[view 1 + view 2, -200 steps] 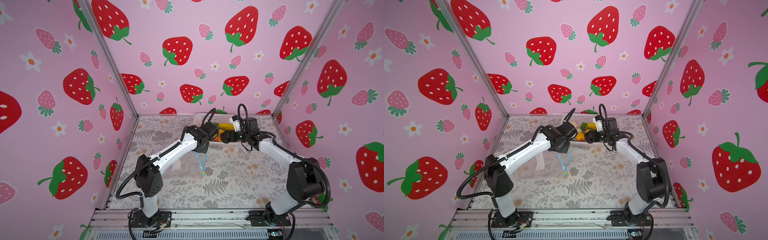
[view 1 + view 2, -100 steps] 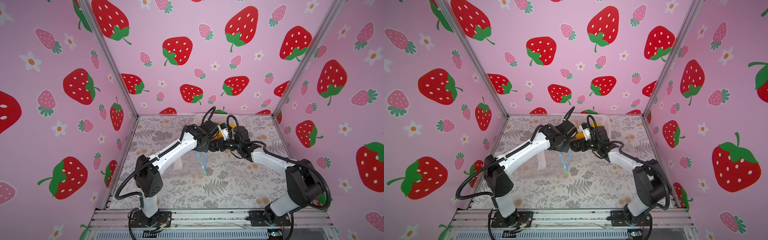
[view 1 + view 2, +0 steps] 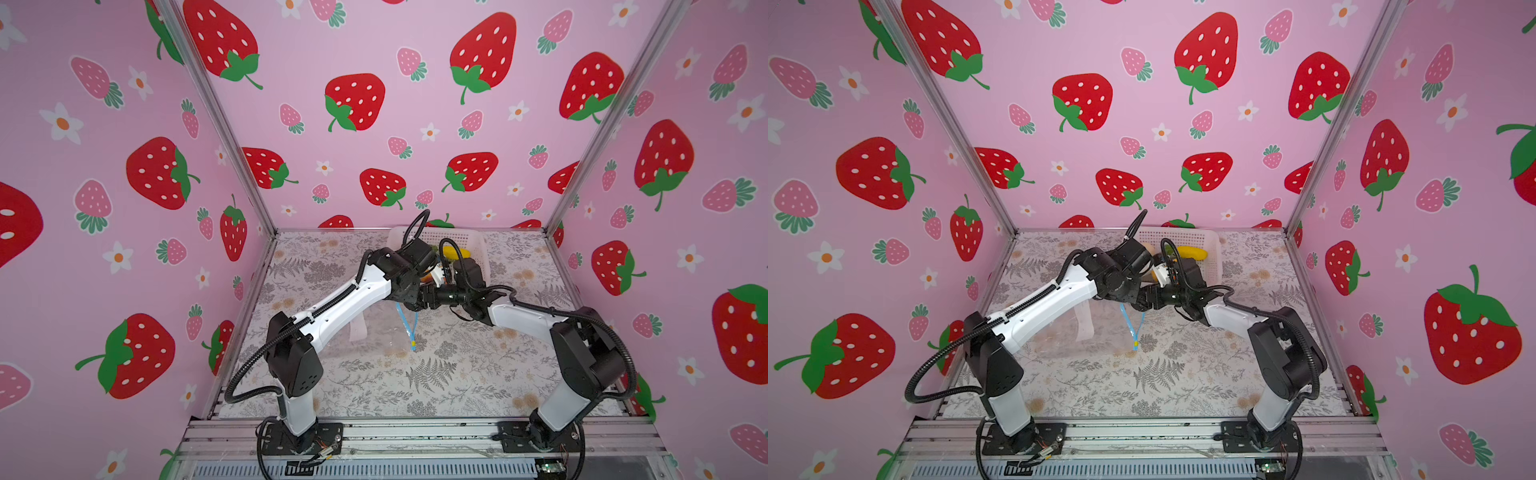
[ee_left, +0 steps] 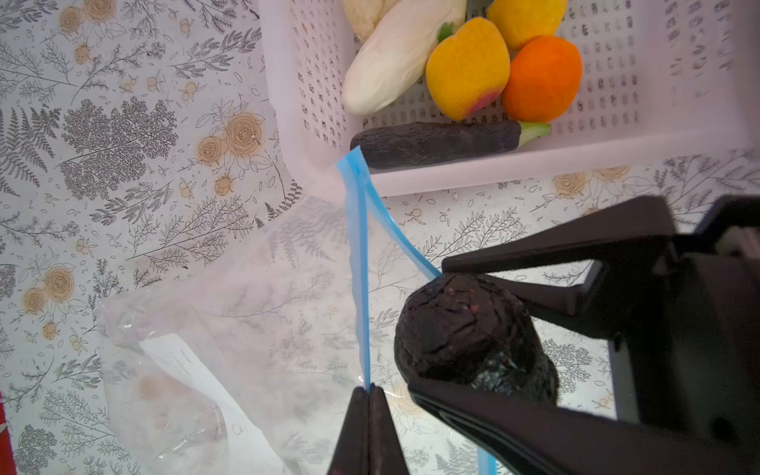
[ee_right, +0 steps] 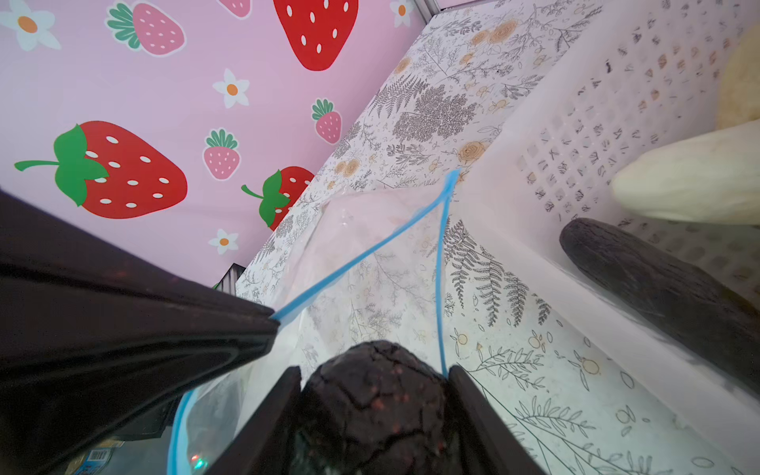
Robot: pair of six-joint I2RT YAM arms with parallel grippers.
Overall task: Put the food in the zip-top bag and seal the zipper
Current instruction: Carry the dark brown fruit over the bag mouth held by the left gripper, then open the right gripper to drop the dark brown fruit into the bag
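The clear zip-top bag (image 4: 263, 312) lies on the floral table with its white label (image 4: 193, 370) showing. My left gripper (image 4: 369, 388) is shut on one lip of the blue zipper (image 4: 362, 267), lifting it so the mouth gapes. My right gripper (image 5: 374, 372) is shut on a dark purple-black round food piece (image 5: 370, 403), held right at the open mouth between the two zipper lips. In both top views the two grippers meet above the zipper (image 3: 409, 328) (image 3: 1133, 328). More food stays in the basket: a white piece (image 4: 395, 61), a yellow-orange one (image 4: 466, 70), an orange one (image 4: 543, 78) and a long dark one (image 4: 436, 142).
The white perforated basket (image 3: 473, 241) (image 3: 1208, 243) stands at the back of the table, its near wall (image 4: 493, 172) close to the bag's far corner. Pink strawberry walls enclose the table on three sides.
My right arm has swung from the basket leftward and down to the bag's mouth, carrying the dark piece. My left gripper has kept its hold on the zipper lip.
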